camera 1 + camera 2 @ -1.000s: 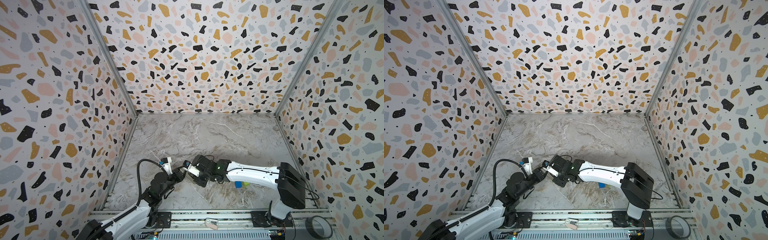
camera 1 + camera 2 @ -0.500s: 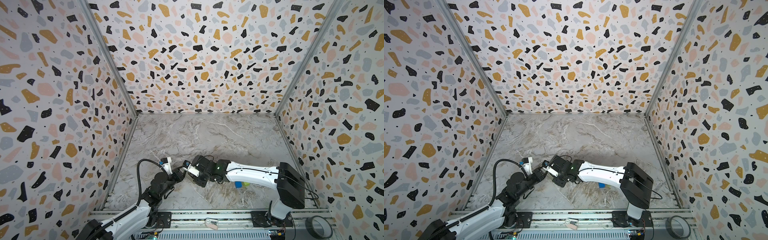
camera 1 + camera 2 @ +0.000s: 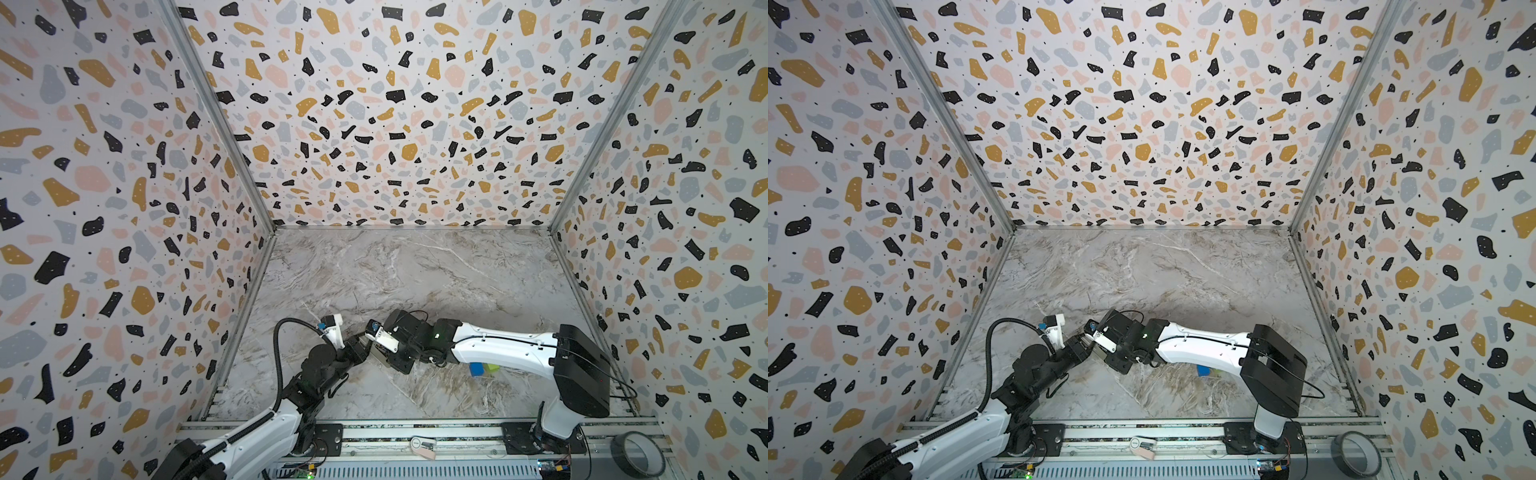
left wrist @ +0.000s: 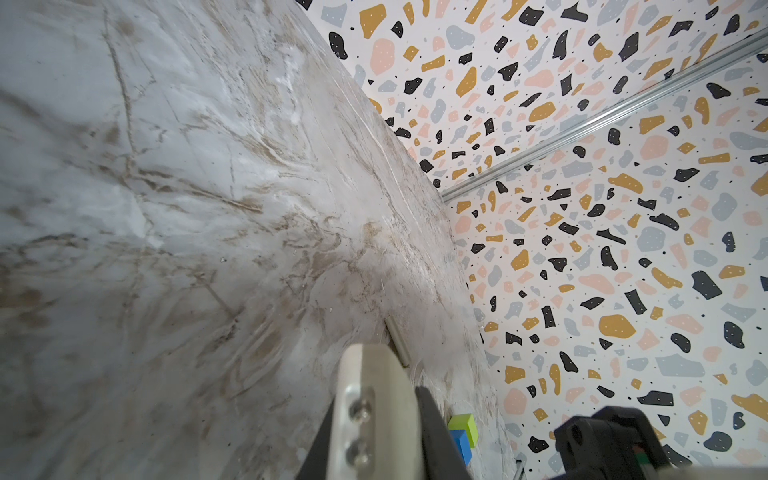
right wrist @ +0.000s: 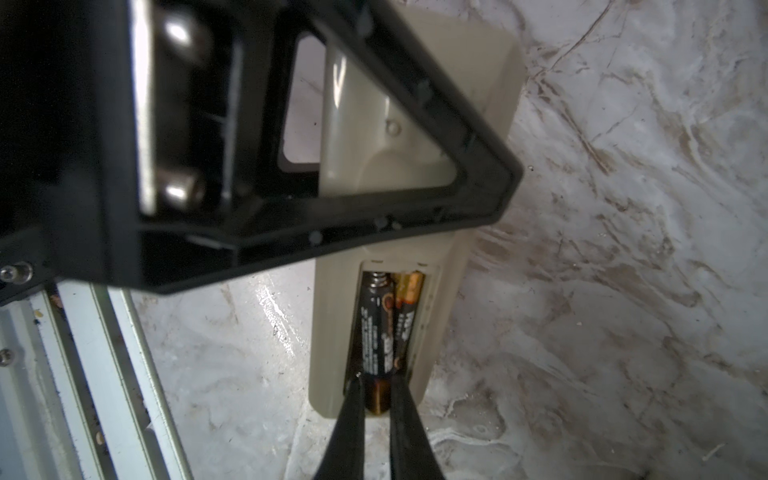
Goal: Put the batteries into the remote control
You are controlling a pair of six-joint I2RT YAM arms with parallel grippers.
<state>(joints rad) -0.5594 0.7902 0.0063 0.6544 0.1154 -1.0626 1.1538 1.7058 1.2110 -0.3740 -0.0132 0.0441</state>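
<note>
Cream-white plastic remote control is held back-up above the grey marbled tabletop, and we see two black cylindrical batteries with copper ends side by side in its open recess. Our right gripper pinches the copper end of one battery. Our left gripper is clenched, its black frame across the remote's other end; it grips the remote.

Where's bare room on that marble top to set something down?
Bare: far half of the table, to the back wall; strip by the front rail. Crowded: near-left, where left claw and right claw meet at the remote, cubes nearby.
</note>
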